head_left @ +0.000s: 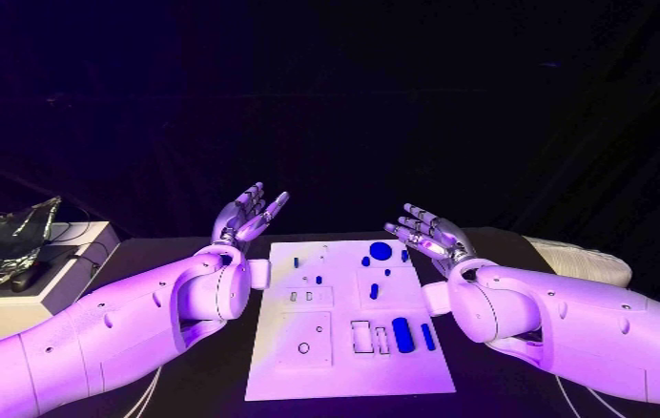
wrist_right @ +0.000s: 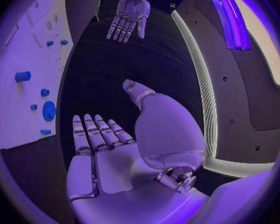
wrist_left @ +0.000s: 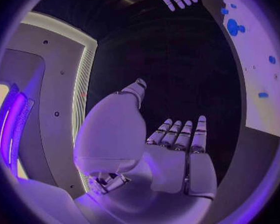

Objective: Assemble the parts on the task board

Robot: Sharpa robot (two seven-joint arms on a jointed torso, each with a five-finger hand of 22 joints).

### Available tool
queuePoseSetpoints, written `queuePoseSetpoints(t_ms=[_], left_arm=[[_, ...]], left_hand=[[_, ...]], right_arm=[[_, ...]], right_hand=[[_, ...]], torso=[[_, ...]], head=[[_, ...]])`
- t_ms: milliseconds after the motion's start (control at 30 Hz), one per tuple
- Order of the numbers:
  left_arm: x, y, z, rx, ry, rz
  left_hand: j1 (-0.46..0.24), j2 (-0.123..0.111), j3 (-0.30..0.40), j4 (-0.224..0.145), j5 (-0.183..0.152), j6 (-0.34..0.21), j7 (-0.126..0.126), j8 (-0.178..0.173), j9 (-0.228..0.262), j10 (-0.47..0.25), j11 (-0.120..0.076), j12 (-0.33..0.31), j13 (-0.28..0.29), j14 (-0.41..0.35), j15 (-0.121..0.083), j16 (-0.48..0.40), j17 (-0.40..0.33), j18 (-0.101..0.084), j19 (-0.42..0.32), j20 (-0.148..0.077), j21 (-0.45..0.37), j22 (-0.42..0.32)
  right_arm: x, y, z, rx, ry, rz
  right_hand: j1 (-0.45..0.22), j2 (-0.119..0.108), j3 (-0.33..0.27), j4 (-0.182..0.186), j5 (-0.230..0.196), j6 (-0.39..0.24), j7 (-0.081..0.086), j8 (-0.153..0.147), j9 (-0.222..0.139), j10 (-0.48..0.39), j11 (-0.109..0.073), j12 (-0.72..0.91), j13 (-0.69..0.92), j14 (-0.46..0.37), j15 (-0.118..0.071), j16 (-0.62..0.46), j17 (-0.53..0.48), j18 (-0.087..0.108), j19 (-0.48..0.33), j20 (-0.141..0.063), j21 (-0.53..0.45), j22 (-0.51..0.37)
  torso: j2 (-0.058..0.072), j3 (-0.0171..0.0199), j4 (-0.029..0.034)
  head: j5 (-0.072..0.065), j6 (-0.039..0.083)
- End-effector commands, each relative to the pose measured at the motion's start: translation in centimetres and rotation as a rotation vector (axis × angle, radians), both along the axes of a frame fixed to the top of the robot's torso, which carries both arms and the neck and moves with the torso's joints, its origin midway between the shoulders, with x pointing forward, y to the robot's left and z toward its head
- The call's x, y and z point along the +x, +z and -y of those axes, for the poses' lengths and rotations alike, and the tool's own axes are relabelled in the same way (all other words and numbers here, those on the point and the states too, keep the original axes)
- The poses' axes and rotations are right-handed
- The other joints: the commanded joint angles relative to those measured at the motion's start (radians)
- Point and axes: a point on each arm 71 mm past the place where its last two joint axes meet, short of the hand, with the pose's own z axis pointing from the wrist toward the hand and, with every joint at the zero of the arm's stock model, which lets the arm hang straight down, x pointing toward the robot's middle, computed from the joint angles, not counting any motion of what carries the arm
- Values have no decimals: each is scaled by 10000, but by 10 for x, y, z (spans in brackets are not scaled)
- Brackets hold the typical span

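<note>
Left hand (head_left: 249, 214) and right hand (head_left: 430, 235) flank task board (head_left: 344, 361), empty

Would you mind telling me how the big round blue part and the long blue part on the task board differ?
The round blue part is a disc, while the long blue part is a slim rounded bar. The round blue part sits near the far edge of the task board, the long blue part near the robot's edge. Both lie toward the board's right side, untouched by either robot hand.

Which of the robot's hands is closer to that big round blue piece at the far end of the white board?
The right hand. It hovers open just beside the round blue piece, off the board's right edge. The left hand is open past the task board's opposite edge, farther away.
</note>
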Motion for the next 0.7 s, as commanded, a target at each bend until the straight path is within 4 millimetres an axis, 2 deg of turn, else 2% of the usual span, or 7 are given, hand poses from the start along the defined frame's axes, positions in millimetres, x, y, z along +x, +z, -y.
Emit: queuePoseSetpoints(t_ms=[33, 167, 267, 367, 433, 533, 700], left_arm=[[0, 1, 7, -20, -801, 171], [0, -5, 2, -60, -1065, 12], [-1, -5, -2, -16, -1168, 48], [-2, -5, -7, 57, -1345, 136], [-3, -4, -11, 102, -1599, 154], [-6, -2, -15, 182, -2143, 198], [-12, 4, -20, 358, -3003, 302]], left_hand=[[300, -26, 26, 93, 53, 110, 594, 67, 22, 119, 4, 66, 18, 49, 109, 48, 21, 154, 24, 106, 62, 16], [308, 116, 56, 84, 49, 327, 646, 126, 71, 400, 64, 120, 56, 344, 268, 125, 77, 183, 60, 180, 93, 30], [287, 406, 281, 44, 59, 1201, 960, 386, 282, 1784, 498, 370, 194, 1697, 337, 489, 316, 182, 724, 204, 277, 117], [309, 515, 475, -15, 58, 3026, 1039, 997, 721, 3991, 753, 743, 347, 4962, 211, 1465, 879, 395, 4166, 155, 1303, 598], [343, 534, 627, -40, 65, 4566, 1120, 1523, 1072, 6461, 717, 1150, 474, 6509, -85, 1998, 1187, 713, 5459, 111, 1828, 734], [477, 460, 807, -144, 157, 6049, 997, 2090, 1392, 7968, 267, 1590, 598, 8138, -587, 2803, 1696, 616, 6830, -371, 2487, 944], [778, 121, 1431, -291, 52, 6732, 636, 2353, 1546, 9434, -217, 1630, 643, 9722, -1206, 3873, 2811, 727, 8328, -1034, 3361, 1268]], right_arm=[[-1, -1, -6, 204, 1080, -340], [9, 4, 11, -1493, 1519, 1086], [15, 7, 14, -2363, 1743, 1802], [23, 12, 16, -3416, 2066, 2614], [29, 16, 18, -4192, 2318, 3128], [39, 23, 19, -5412, 2705, 3808], [54, 31, 18, -7265, 3273, 4532]], right_hand=[[1029, 119, 669, -685, -208, 629, 1582, 183, 95, 832, 85, 92, 65, 1025, 67, 190, 129, 507, 1407, 53, 311, 160], [1272, 112, 1023, -1124, -351, 1720, 1539, 453, 270, 2187, 35, 217, 153, 2621, -73, 474, 316, 716, 3217, 41, 708, 315], [1346, 67, 1185, -1295, -511, 3010, 1430, 798, 481, 3939, -85, 363, 247, 4124, -229, 725, 471, 864, 4714, 18, 996, 388], [1378, -4, 1362, -1356, -566, 4494, 1295, 1204, 716, 5765, -314, 521, 310, 5624, -511, 1088, 641, 1136, 5448, -13, 1226, 425], [1362, -108, 1409, -1356, -689, 5911, 1093, 1606, 936, 6598, -572, 653, 325, 6768, -874, 1558, 823, 1238, 6444, -296, 1711, 601], [1324, -249, 1393, -1311, -762, 6406, 922, 1684, 963, 7311, -796, 566, 313, 7735, -1204, 1850, 999, 1215, 7226, -657, 2201, 806], [1430, -348, 877, -1335, -711, 7267, 603, 1834, 1030, 8642, -1271, 503, 304, 9868, -1983, 2720, 1711, 1134, 8507, -1543, 4205, 1974]], torso=[[1, -1, -1], [0, -1, 52], [23, -6, 45], [50, -4, 32], [87, -7, 20], [174, -6, 51], [368, -8, 119]], head=[[0, -2], [-47, -176], [-26, -222], [21, -287], [24, -306], [-14, -357], [-33, -392]])
